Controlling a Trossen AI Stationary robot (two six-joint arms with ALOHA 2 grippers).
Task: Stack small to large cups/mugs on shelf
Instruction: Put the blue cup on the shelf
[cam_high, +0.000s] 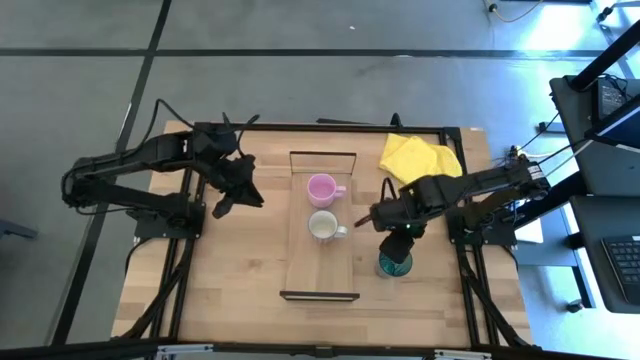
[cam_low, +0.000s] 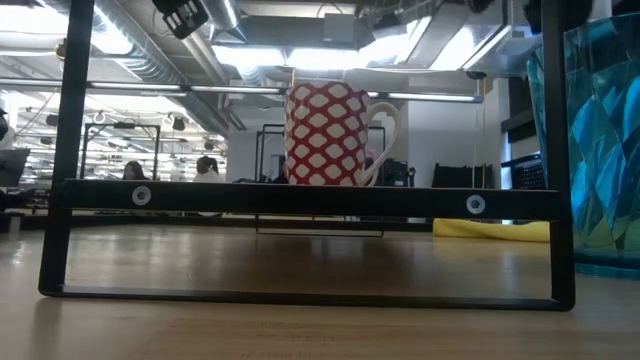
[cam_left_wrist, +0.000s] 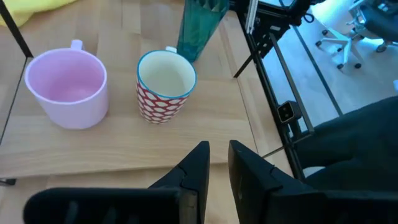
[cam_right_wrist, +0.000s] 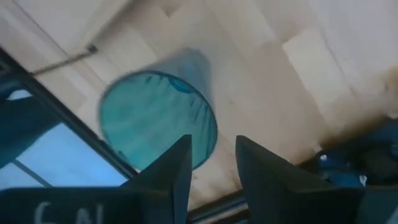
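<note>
The shelf (cam_high: 300, 250) lies in the middle of the table. On it stand a pink mug (cam_high: 320, 187) and, nearer, a cream mug, red with white dots outside (cam_high: 322, 226), both upright on their bases; both show in the left wrist view (cam_left_wrist: 65, 87) (cam_left_wrist: 165, 84). The teal handleless cup (cam_high: 394, 264) stands upright on the table right of the shelf. My right gripper (cam_high: 397, 236) hovers just above and beyond it, fingers a little apart and empty (cam_right_wrist: 213, 168). My left gripper (cam_high: 232, 200) hangs left of the shelf, fingers a narrow gap apart and empty (cam_left_wrist: 219, 168).
A yellow cloth (cam_high: 418, 155) lies at the table's far right corner. The shelf's dark metal end frames stand up at its near end (cam_low: 300, 197) and far end (cam_high: 322, 154). Bare wood shows left of the shelf.
</note>
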